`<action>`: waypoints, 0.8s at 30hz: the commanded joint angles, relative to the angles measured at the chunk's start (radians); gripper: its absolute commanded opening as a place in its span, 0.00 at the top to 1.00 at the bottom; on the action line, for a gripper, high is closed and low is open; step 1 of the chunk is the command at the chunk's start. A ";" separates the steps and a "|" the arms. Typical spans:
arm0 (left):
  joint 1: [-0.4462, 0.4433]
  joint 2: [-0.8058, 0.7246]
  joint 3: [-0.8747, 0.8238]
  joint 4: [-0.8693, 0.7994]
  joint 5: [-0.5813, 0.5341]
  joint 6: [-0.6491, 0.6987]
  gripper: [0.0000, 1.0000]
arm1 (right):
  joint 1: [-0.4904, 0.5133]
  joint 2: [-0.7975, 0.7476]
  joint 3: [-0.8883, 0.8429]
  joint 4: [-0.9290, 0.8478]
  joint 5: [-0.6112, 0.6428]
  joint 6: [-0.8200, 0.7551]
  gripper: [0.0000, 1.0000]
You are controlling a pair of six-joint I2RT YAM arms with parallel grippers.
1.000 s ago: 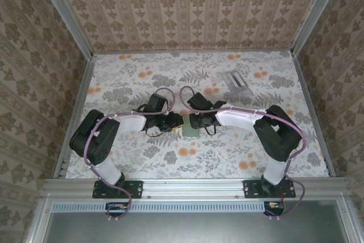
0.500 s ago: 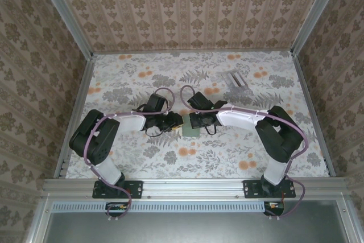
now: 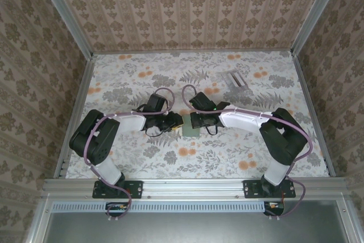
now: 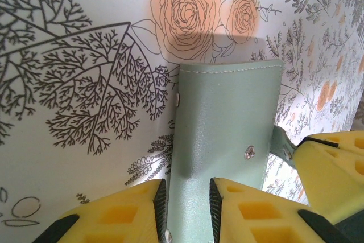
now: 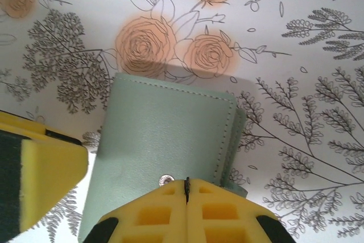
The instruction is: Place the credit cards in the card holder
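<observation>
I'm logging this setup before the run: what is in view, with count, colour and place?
wallet: one, muted green, mid-table between the two grippers.
slotted stand: one, clear, far right part of the table.
table: one, white floral cover with orange blooms.
walls: three, tan patterned wallpaper, around the table.
left gripper: one, yellow pads, jaws apart over one edge of the wallet.
right gripper: one, yellow pads pressed together, by the wallet's snap.
</observation>
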State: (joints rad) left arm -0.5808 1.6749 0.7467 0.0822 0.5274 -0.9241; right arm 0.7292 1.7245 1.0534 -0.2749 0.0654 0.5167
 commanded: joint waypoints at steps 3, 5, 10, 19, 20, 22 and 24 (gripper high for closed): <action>0.007 0.007 -0.012 -0.005 0.007 0.000 0.72 | -0.004 0.001 -0.010 0.065 -0.037 0.037 1.00; 0.007 0.012 -0.015 0.003 0.010 -0.002 0.72 | -0.004 0.003 -0.012 0.070 -0.042 0.041 1.00; 0.007 0.024 -0.017 0.018 0.013 -0.009 0.72 | -0.004 0.018 -0.019 0.083 -0.058 0.050 1.00; 0.007 0.039 -0.016 0.031 0.019 -0.013 0.74 | -0.004 0.044 -0.024 0.095 -0.068 0.056 1.00; 0.007 0.040 -0.018 0.033 0.017 -0.015 0.74 | -0.004 0.046 -0.025 0.100 -0.072 0.057 1.00; 0.007 0.044 -0.020 0.039 0.019 -0.018 0.75 | -0.004 0.050 -0.029 0.107 -0.081 0.062 1.00; 0.007 0.048 -0.021 0.041 0.020 -0.020 0.76 | -0.004 0.050 -0.032 0.115 -0.089 0.065 1.00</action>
State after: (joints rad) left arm -0.5808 1.7069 0.7433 0.1093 0.5316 -0.9257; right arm 0.7292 1.7561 1.0370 -0.1810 0.0021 0.5613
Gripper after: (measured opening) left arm 0.244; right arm 0.060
